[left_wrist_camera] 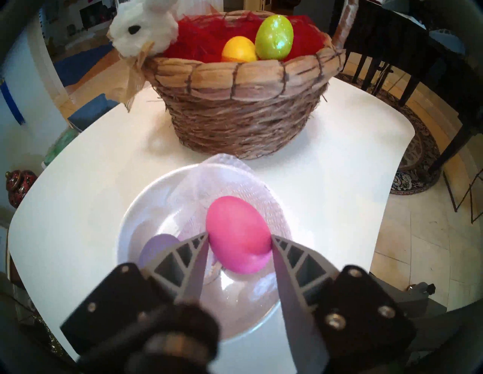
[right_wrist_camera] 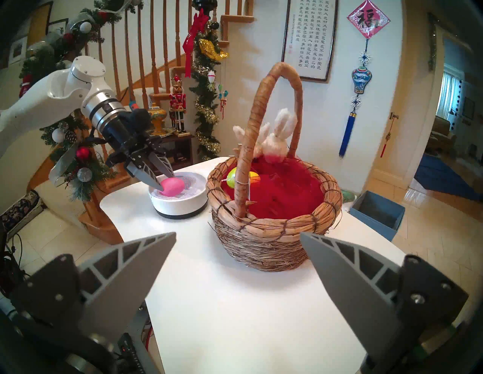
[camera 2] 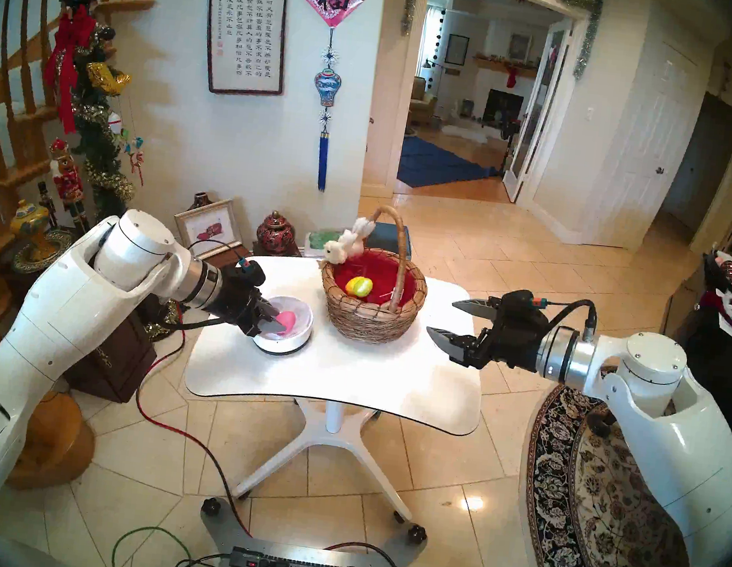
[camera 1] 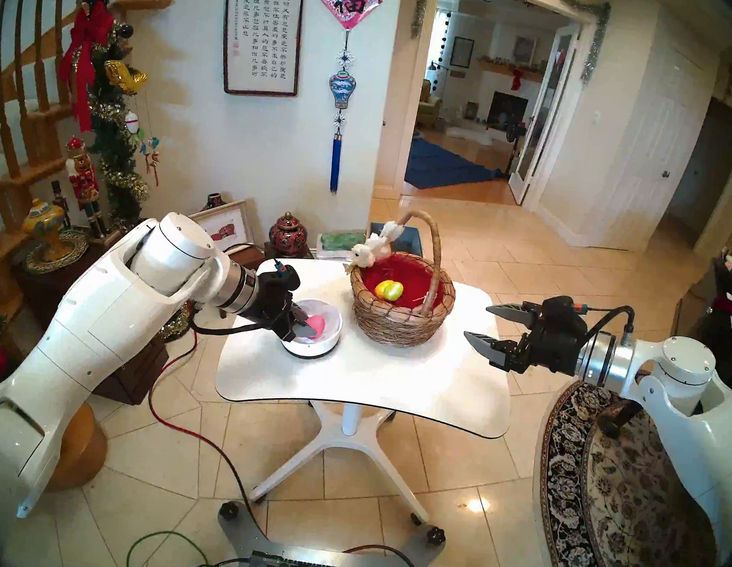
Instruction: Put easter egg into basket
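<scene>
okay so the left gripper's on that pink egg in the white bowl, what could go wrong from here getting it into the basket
1. The left gripper pinches the smooth pink egg only at its fingertips, so it may slip out during the lift.
2. The basket has a tall handle and a plush bunny on the rim; a low carry could knock them.
3. Mesh lining in the white bowl lies under the egg and could snag.

White table (camera 1: pixel 362 380) seen at frame center; white bowl (camera 1: pixel 330 340) on its left part; patterned rug (camera 1: pixel 612 500) at lower right; calligraphy scroll (camera 1: pixel 262 19) hung upper left.
</scene>
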`<state>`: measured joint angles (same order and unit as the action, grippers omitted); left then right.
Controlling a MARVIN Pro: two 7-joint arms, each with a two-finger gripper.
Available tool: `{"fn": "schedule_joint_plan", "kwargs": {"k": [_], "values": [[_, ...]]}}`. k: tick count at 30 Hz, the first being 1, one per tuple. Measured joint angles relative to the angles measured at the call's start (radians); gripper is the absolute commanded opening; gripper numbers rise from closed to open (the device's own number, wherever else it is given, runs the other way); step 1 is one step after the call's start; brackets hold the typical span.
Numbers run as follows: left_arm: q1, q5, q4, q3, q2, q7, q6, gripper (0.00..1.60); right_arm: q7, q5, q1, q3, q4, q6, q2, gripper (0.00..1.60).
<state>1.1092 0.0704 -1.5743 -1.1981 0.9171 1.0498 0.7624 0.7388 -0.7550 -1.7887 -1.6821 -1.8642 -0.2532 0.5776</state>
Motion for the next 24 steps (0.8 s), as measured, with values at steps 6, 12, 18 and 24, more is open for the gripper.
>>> {"fn": "schedule_joint_plan", "kwargs": {"k": [6,12,18,24], "values": [[-0.002,0.01,-0.003,-0.02,-0.002,0.002,0.009,0.69,0.0,0.0,0.0,0.0,0.0,0.0,0.0,1.6],[-0.013,0.028,-0.008,-0.042,0.008,-0.014,0.035,0.7,0.0,0.0,0.0,0.0,0.0,0.0,0.0,1.6],[-0.024,0.046,-0.012,-0.054,0.014,-0.034,0.056,0.7,0.0,-0.001,0.0,0.0,0.0,0.0,-0.001,1.6],[-0.03,0.062,-0.02,-0.057,0.017,-0.053,0.074,0.7,-0.001,-0.001,0.0,0.0,0.0,0.0,-0.001,1.6]]}}
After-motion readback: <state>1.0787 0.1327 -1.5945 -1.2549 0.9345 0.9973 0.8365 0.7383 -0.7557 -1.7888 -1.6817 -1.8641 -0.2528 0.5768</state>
